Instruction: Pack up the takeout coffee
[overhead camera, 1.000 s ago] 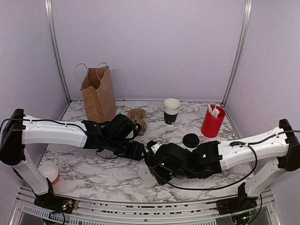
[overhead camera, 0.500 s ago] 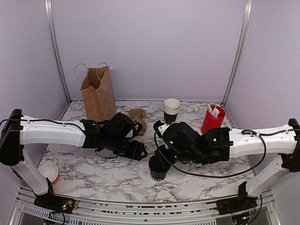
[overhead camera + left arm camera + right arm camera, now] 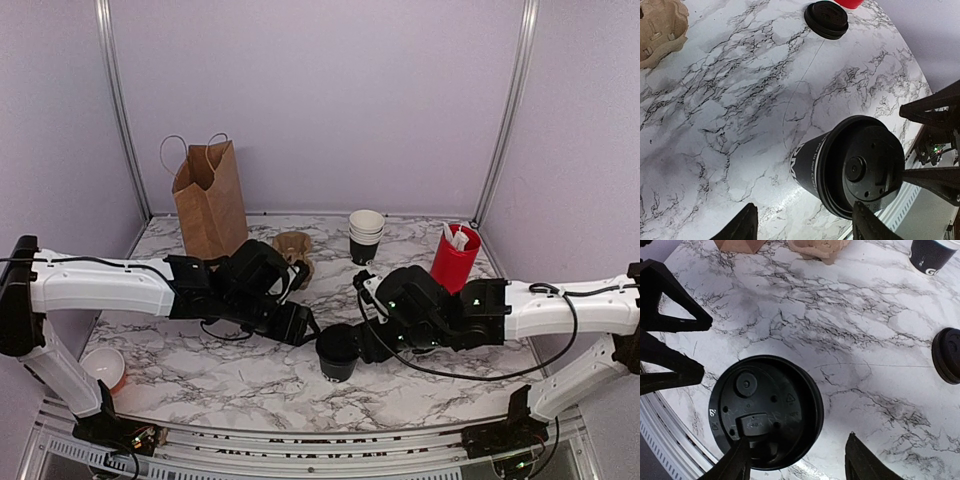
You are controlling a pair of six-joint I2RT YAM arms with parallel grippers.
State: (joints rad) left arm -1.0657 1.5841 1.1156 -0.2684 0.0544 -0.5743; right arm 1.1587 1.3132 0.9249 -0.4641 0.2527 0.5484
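The takeout coffee point(image 3: 338, 352), a small black cup with a black lid pressed on, stands upright on the marble table near the front middle. In the right wrist view its lid point(image 3: 765, 412) lies just ahead of my right gripper point(image 3: 795, 465). That gripper is open, with the cup free of its grip. My left gripper point(image 3: 802, 227) is open on the cup's left and holds nothing. In the left wrist view the cup point(image 3: 852, 167) stands just ahead of the right finger point(image 3: 872, 225). In the top view my left gripper point(image 3: 300, 325) and right gripper point(image 3: 365, 340) flank the cup.
A brown paper bag point(image 3: 210, 200) stands open at the back left, beside a brown cup carrier point(image 3: 293, 250). A stack of lidless black cups point(image 3: 365, 237) and a red cup point(image 3: 453, 258) stand at the back. A loose black lid point(image 3: 949, 355) lies flat. A small bowl point(image 3: 103, 367) sits front left.
My right gripper has opened and moved off the lidded cup, which still stands on the table. The right arm has drawn back to the right. The left arm has barely shifted.
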